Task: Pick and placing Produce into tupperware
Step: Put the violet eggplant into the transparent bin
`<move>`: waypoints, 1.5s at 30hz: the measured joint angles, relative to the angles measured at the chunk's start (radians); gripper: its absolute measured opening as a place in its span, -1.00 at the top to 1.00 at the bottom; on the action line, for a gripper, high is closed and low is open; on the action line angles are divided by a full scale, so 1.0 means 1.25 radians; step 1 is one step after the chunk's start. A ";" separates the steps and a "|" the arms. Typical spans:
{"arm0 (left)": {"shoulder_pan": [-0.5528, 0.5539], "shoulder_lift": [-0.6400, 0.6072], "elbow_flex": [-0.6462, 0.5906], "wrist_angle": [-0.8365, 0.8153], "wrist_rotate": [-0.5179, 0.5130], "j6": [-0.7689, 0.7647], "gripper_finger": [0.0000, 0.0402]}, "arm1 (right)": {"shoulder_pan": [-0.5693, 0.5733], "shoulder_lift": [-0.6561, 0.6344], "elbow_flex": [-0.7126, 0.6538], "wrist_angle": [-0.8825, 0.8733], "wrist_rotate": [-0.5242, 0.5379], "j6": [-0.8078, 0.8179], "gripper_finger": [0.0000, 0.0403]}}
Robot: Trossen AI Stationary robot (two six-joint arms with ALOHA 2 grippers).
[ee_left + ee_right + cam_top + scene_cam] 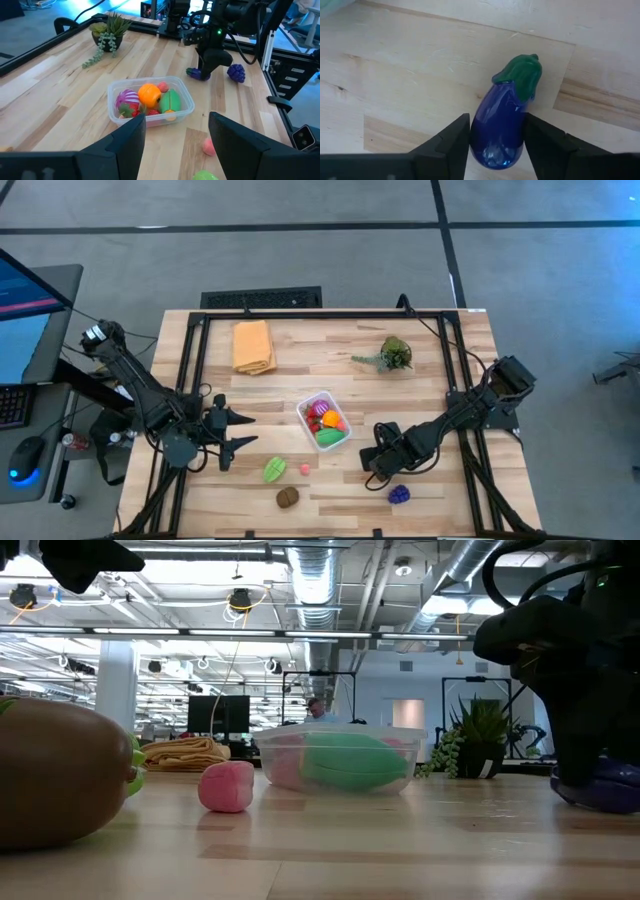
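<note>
open board left of tupperware (323,420) | right pincer (372,461) possibly blocks its right side

The clear plastic rectangular tupperware (323,420) is sitting mid-counter (430,380), holding several toy pieces. Left of it the left end effector (232,438) is hovering; right of it the right end effector (372,465) is straddling a purple toy eggplant (501,125), fingers touching its sides.

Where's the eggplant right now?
The eggplant lies on the table on the right side, between the right gripper's jaws, close beside the purple grapes and right of the tupperware.
</note>
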 joint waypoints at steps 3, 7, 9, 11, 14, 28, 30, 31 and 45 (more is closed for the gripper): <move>0.000 0.000 0.000 0.000 0.000 -0.001 -0.04 | 0.000 0.000 0.000 0.000 0.000 0.000 0.01; 0.000 0.000 0.000 0.000 0.000 -0.002 -0.04 | 0.000 0.000 0.000 0.004 0.000 0.000 0.08; 0.000 0.000 0.000 0.000 0.000 -0.003 -0.04 | 0.000 0.000 0.000 0.005 0.000 0.000 0.10; 0.000 0.000 0.000 0.000 0.000 -0.003 -0.04 | 0.000 0.000 0.000 0.005 0.000 0.000 0.11; 0.000 0.000 0.000 0.000 0.000 -0.005 -0.04 | 0.000 0.000 0.000 0.005 0.000 0.000 0.06; 0.000 0.000 0.000 0.000 0.000 -0.004 -0.04 | 0.000 0.000 0.000 0.005 0.000 0.000 0.04; 0.000 0.000 0.000 0.000 0.000 -0.004 -0.04 | 0.000 0.000 0.000 0.005 0.000 -0.001 0.04; 0.000 0.000 0.000 0.000 0.000 -0.004 -0.04 | 0.000 0.000 0.000 0.005 0.000 -0.001 0.03; 0.000 0.000 0.000 0.000 0.000 -0.004 -0.04 | 0.000 0.000 0.000 0.011 0.000 -0.001 -0.02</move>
